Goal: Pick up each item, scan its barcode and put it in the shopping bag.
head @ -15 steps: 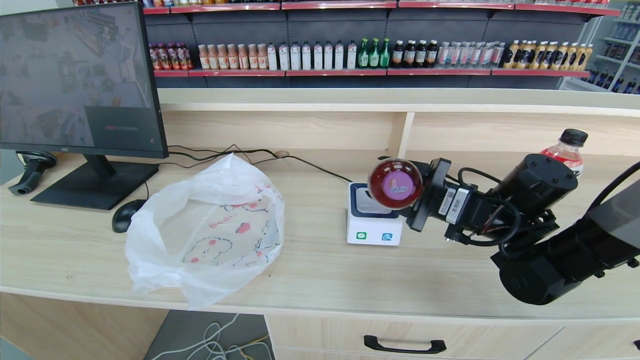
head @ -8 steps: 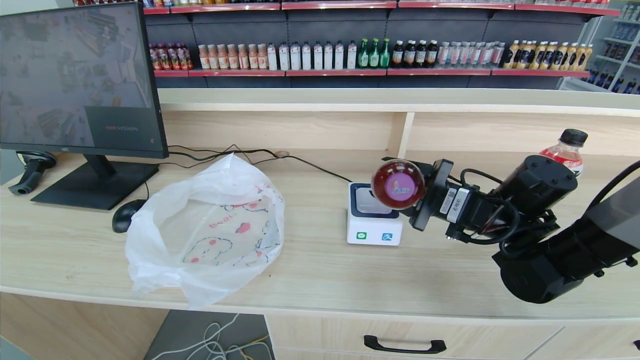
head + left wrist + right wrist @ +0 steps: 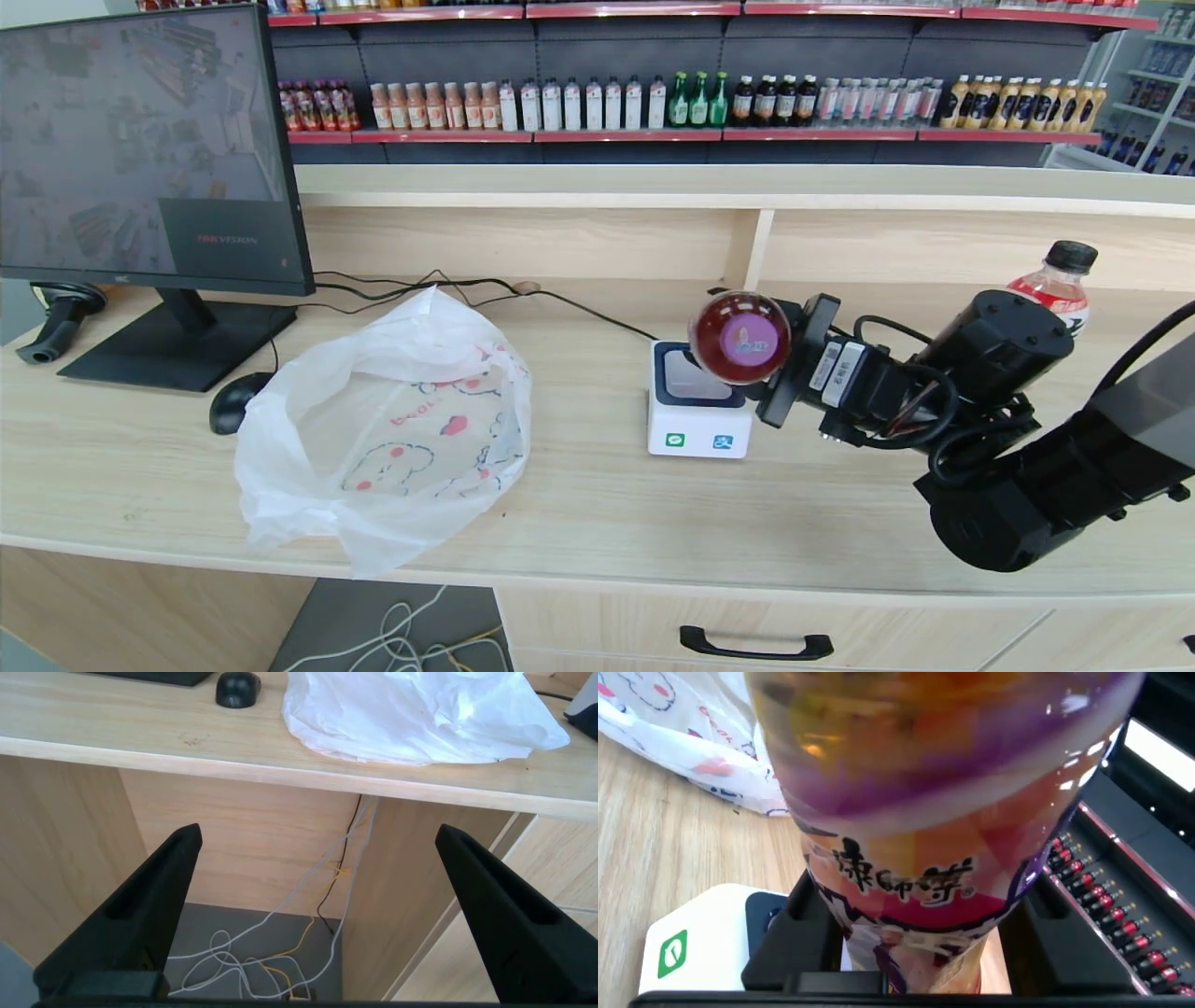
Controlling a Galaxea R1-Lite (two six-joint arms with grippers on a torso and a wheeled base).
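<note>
Bottle (image 3: 739,338) of dark red drink with a purple label: clamped between the fingers of the right gripper (image 3: 910,947), held sideways in the air with its cap toward the head camera, over the far right part of the scanner (image 3: 698,411). Scanner: small white box with a dark top window, standing near the middle of the counter (image 3: 597,513). Shopping bag (image 3: 392,439): white, printed with red and blue figures, slumped on the counter to the left of the scanner and apart from it, overhanging the front edge a little. Left gripper (image 3: 318,924): fingers wide apart, nothing between them, held low in front of the counter, below its edge, with loose cables (image 3: 280,952) on the floor beyond. Second bottle (image 3: 1060,278): black cap, upright at the far right of the counter, behind the right arm. Monitor (image 3: 149,140) and mouse (image 3: 233,401): on the counter to the left of the bag, the mouse just beside it
</note>
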